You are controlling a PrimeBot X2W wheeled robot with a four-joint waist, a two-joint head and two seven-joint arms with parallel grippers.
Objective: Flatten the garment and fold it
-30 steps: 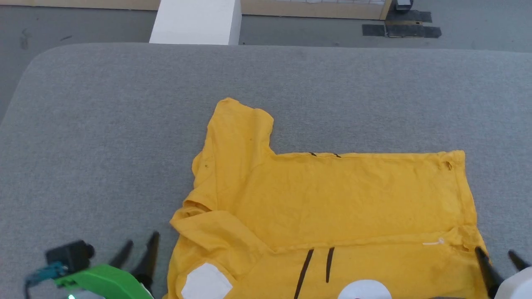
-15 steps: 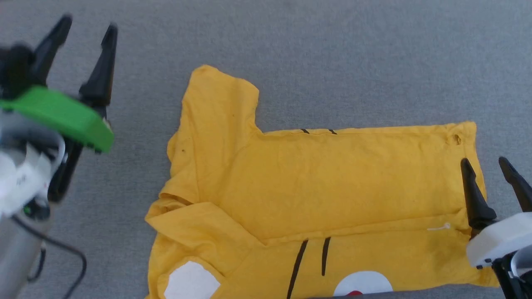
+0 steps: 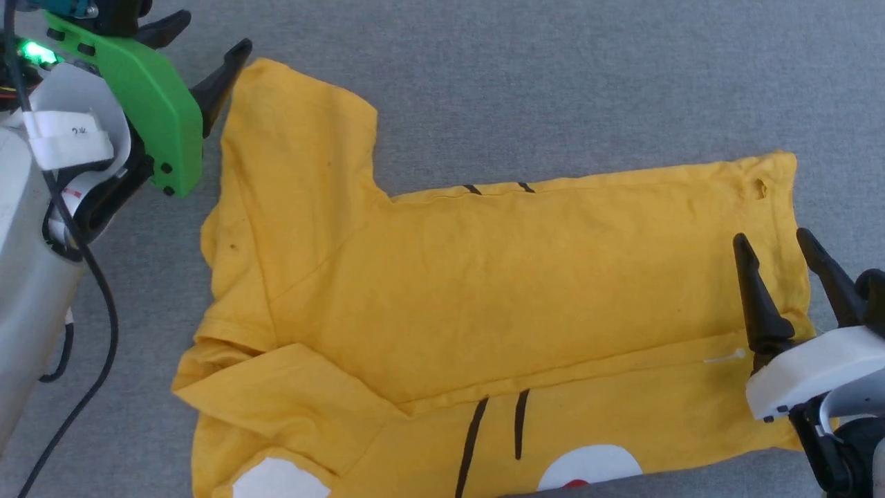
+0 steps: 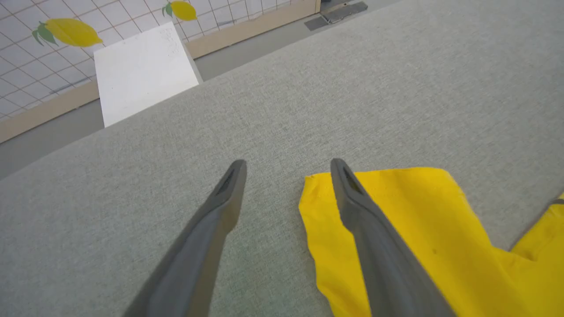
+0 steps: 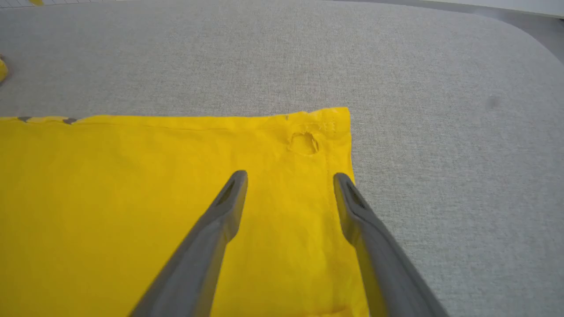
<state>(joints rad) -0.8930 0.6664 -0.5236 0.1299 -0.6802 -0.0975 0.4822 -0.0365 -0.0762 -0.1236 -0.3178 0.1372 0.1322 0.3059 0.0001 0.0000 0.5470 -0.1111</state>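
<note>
Across the middle of the head view, the yellow shirt [image 3: 484,297] lies partly folded on the grey worktop [image 3: 553,69], its lower edge cut off at the frame's bottom. At upper left, the left hand [image 3: 211,33] is spread wide at the sleeve's [image 3: 297,138] outer corner. At right, the right hand [image 3: 772,236], also wide, hangs over the hem [image 3: 785,194]. Bare worktop stretches above the shirt.

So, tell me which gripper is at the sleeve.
The left gripper, green-mounted, at the far sleeve tip of the garment; the right gripper is over its hem end.
</note>
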